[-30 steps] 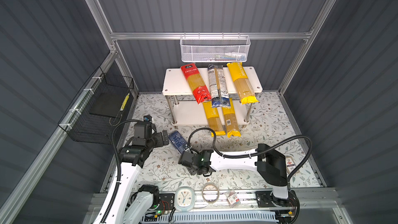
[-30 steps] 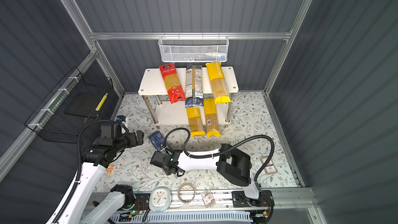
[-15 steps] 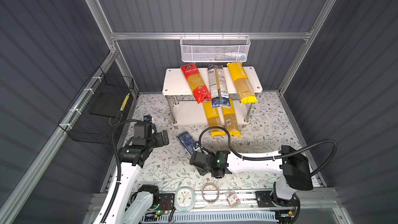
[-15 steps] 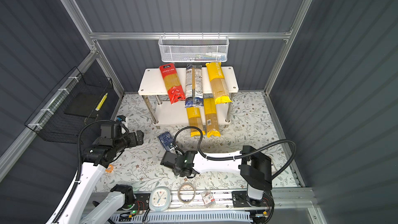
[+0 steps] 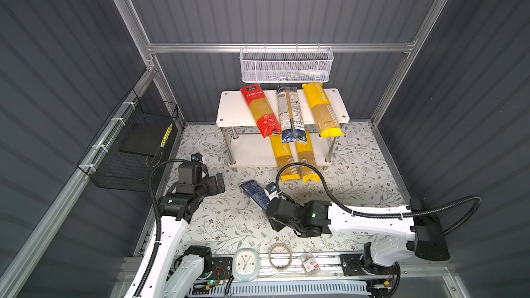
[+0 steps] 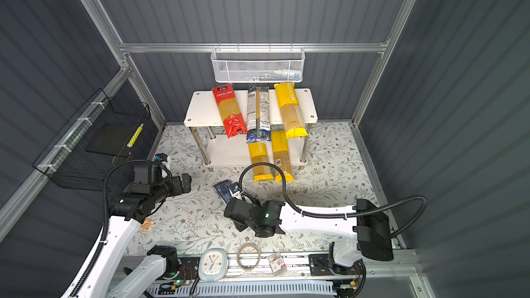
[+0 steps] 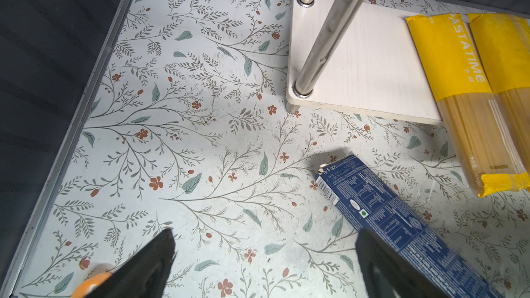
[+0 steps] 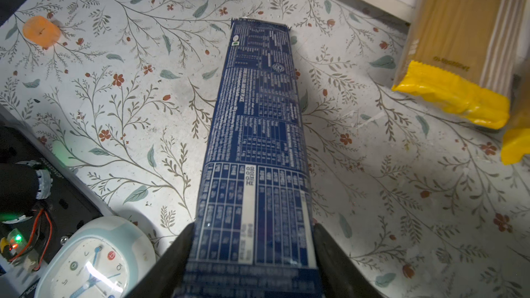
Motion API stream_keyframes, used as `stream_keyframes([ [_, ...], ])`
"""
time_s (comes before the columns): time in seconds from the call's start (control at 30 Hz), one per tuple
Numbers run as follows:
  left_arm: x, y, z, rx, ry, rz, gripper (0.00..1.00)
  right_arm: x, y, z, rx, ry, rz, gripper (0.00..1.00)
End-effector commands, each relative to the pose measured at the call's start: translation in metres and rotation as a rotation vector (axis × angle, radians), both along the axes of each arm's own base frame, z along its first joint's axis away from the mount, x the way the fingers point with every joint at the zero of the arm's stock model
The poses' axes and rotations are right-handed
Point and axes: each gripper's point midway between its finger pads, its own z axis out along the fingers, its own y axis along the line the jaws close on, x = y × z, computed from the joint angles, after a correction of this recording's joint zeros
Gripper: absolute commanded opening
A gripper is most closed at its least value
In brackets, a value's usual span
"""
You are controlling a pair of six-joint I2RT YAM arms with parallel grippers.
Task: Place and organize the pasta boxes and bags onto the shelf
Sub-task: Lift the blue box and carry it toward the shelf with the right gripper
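Clamping the near end of the dark-blue box (image 8: 258, 110), the right gripper (image 8: 252, 233) presses both its sides, low over the table (image 5: 229, 219). The left gripper (image 7: 263, 242) hangs wide open, empty. Farther back, the shelf (image 5: 238, 110) holds a red bag (image 5: 259, 110), clear bag (image 5: 290, 113) and yellow bag (image 5: 322, 110) on top, two yellow bags (image 5: 282, 153) below.

The left arm (image 5: 172, 239) and right arm (image 5: 372, 220) share glossy white link shells dotted with small screws, and black motor housings. A black ribbed hose (image 5: 453, 198) runs along each. The right wrist shows a green light (image 5: 313, 215); its elbow block (image 5: 430, 239) is boxy black. The left end effector (image 7: 266, 233) has black wedge-shaped fingers (image 7: 149, 265).
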Motion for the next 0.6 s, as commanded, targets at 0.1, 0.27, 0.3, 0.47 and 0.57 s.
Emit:
stream_keyframes([
  [0.1, -0.002, 0.001, 0.002, 0.010, -0.017, -0.012, 1.00, 0.004, 0.000, -0.031, -0.094, 0.000, -0.006, 0.63],
  [0.27, -0.001, 0.001, 0.001, 0.010, -0.013, -0.012, 1.00, -0.009, -0.008, -0.076, -0.144, 0.093, -0.006, 0.66],
  [0.3, -0.002, 0.001, 0.001, 0.010, -0.012, -0.012, 1.00, -0.011, -0.008, -0.082, -0.146, 0.106, -0.004, 0.66],
  [0.47, -0.001, 0.001, 0.001, 0.010, -0.012, -0.012, 1.00, -0.019, -0.006, -0.118, -0.222, 0.174, 0.018, 0.73],
  [0.57, -0.001, 0.001, 0.001, 0.011, -0.012, -0.012, 1.00, -0.021, 0.001, -0.128, -0.264, 0.192, 0.034, 0.83],
])
